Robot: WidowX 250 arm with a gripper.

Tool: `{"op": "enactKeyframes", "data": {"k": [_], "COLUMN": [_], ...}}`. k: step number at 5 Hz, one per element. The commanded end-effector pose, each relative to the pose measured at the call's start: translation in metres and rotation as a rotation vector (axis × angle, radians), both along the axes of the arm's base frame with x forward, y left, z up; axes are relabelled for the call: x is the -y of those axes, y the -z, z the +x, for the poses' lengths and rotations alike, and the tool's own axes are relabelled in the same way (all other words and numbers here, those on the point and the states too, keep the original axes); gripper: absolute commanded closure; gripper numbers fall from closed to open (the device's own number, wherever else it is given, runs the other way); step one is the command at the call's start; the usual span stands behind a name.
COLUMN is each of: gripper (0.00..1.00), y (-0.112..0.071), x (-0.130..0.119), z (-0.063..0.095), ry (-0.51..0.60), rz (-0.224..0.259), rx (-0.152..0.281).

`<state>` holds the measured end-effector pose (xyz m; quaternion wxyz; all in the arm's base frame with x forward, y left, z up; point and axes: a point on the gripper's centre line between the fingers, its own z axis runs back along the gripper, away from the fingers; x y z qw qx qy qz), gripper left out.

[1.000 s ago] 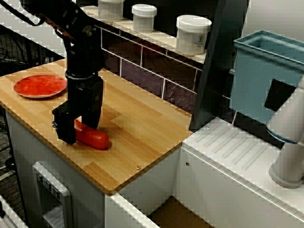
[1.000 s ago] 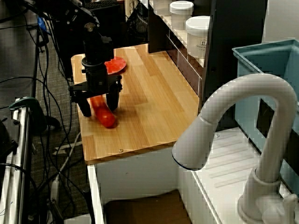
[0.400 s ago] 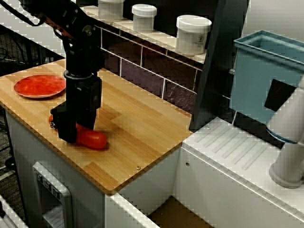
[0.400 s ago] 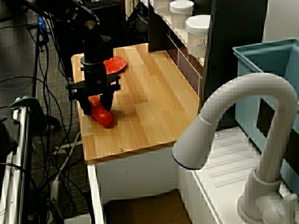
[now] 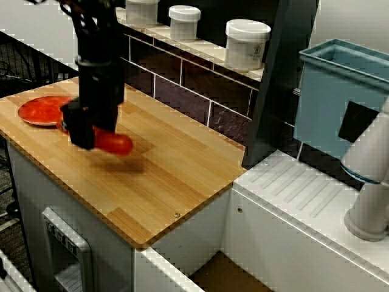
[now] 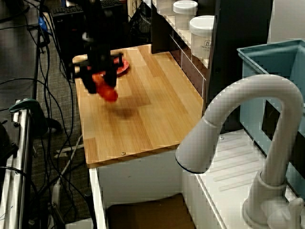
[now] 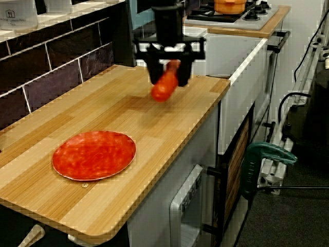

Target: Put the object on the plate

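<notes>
The object, a glossy red sausage, hangs in the air above the wooden counter, and my gripper is shut on it. In the view over the faucet the sausage sticks out below the gripper, and its shadow lies on the wood beneath. The view from the plate end shows the sausage tilted between the black fingers of the gripper. The flat red plate lies on the counter nearer that camera, apart from the gripper. The plate is partly hidden behind the arm.
White lidded jars stand on the shelf along the tiled back wall. A blue bin and a white faucet sit over the sink side. Cables and a green clamp are beside the counter's front edge.
The gripper closed on the sausage on the counter, then lifted it and carried it toward the plate. The sausage is now off the wood.
</notes>
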<state>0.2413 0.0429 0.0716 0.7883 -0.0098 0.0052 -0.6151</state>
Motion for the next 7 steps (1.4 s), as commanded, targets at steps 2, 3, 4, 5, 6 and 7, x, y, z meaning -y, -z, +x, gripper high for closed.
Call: {"op": "enactKeyframes", "data": {"k": [2, 3, 4, 5, 6, 7], "gripper": [1.0, 1.0, 1.0, 1.0, 1.0, 1.0], "y": [-0.036, -0.027, -0.013, -0.003, -0.002, 0.001], "x": [-0.143, -0.169, -0.167, -0.145, -0.138, -0.136], "z": [0.02, 0.023, 0.027, 0.029, 0.035, 0.039], "ry": [-0.269, -0.278, -0.305, -0.289, -0.298, -0.315], "rz": [-0.007, -0.044, -0.031, -0.004, 0.004, 0.013], "rx": [0.218, 0.219, 0.22, 0.23, 0.233, 0.23]}}
